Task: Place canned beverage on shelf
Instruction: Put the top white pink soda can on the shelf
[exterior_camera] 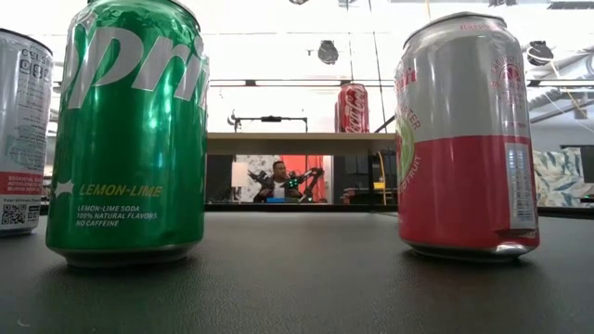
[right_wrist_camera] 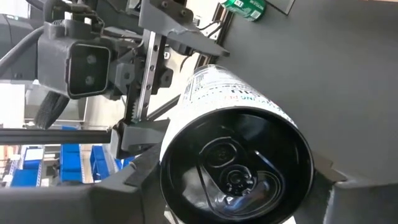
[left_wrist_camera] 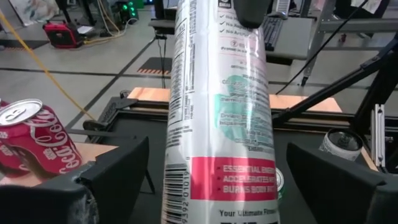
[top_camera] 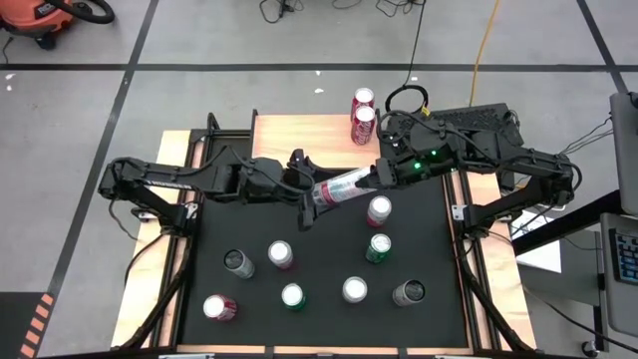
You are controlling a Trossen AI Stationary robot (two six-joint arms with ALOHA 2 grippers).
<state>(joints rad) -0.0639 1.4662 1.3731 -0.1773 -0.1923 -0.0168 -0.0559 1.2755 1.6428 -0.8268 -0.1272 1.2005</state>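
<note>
Two red cans [top_camera: 363, 114] already stand on the shelf [top_camera: 299, 135] at the tabletop's [top_camera: 319, 299] twelve o'clock edge, while some eight more wait upright on the tabletop, so the job looks well short of done. A tall slim can [top_camera: 342, 187] hangs lying sideways above the tabletop's middle, just short of the shelf, mid-handover by my reading. The right pincer [top_camera: 375, 177] pinches its three o'clock end; the left pincer [top_camera: 305, 191], fingers spread, straddles its nine o'clock end without yet clamping.
</note>
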